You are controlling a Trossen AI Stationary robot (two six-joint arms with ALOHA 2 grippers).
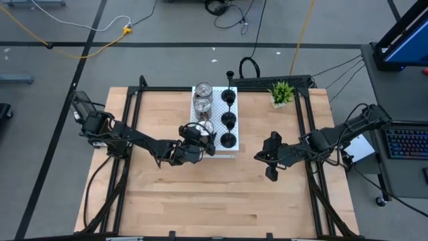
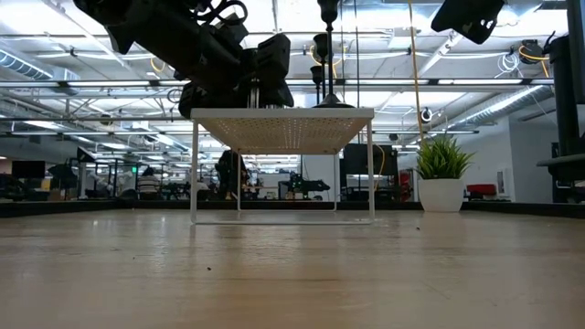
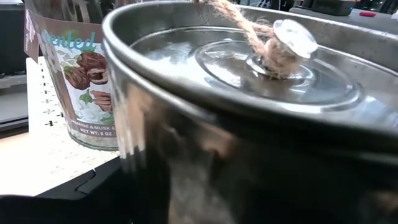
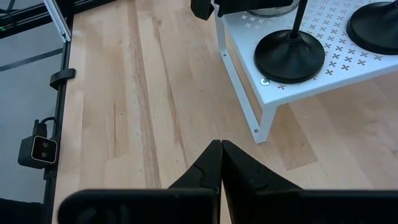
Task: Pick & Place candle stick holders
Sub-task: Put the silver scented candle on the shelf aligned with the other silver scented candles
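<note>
A white perforated board (image 1: 215, 152) stands on legs at the table's middle. On it are three black goblet-shaped candle stick holders in a row (image 1: 229, 120) and shiny round jars with silver lids beside them. My left gripper (image 1: 202, 132) is open at the board's near left corner, round the nearest jar. That jar stands upright on the board and fills the left wrist view, its lid knob tied with twine. My right gripper (image 4: 221, 149) is shut and hangs over bare wood to the right of the board, holding nothing. My left gripper reaches slanting from the table's left at the nearest jar's side wall (image 3: 205, 168). The jar hides the fingers in the wrist view, and I cannot tell whether they touch it.
A small green potted plant (image 1: 281, 92) stands at the far right of the table. Black frame rails (image 1: 307, 127) run along the table's sides. Bare wood lies in front of the board (image 1: 214, 194). The nearest black holder's round base (image 4: 289, 53) sits by the board's near right corner.
</note>
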